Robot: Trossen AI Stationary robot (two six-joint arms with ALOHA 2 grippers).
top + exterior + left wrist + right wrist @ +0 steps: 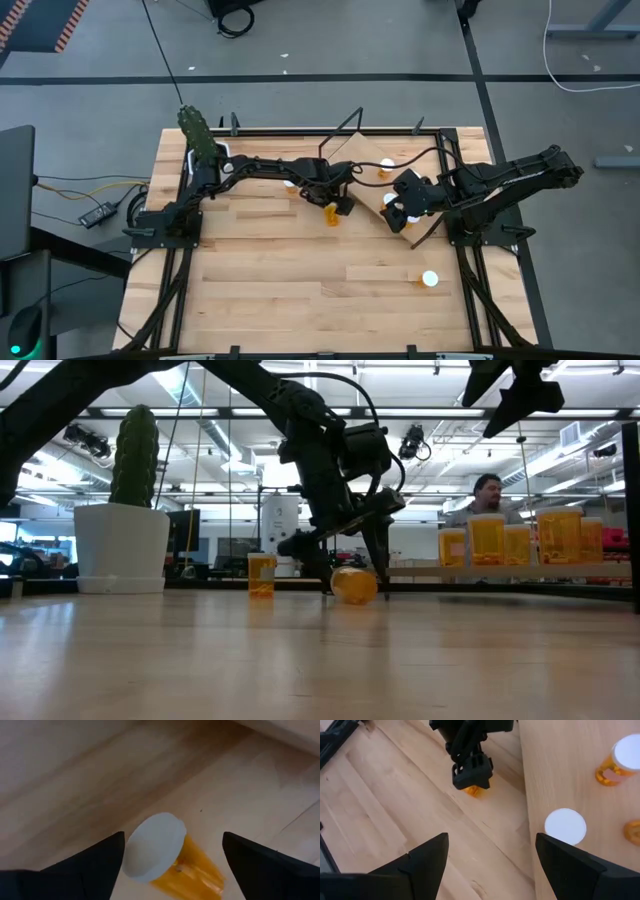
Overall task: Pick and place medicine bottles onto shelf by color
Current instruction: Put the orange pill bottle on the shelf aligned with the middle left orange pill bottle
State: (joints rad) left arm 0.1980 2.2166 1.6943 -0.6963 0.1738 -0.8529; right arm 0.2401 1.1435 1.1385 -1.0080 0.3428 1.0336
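An orange medicine bottle point(192, 875) lies on its side on the table near the middle, its white cap point(155, 847) turned up toward my left wrist. My left gripper point(335, 205) stands open over it, pointing steeply down, one finger on each side; the low view shows the fingers flanking the bottle point(353, 585). My right gripper point(403, 207) hangs open above the near edge of the shelf point(365, 150), holding nothing. Several bottles point(487, 540) stand on the shelf board. One bottle point(261, 574) stands upright on the table to the left.
A cactus in a white pot point(122, 510) stands at the table's far left corner. Another white-capped bottle point(430, 279) stands on the table near the right front. A person point(487, 490) sits beyond the table. The near half of the table is bare wood.
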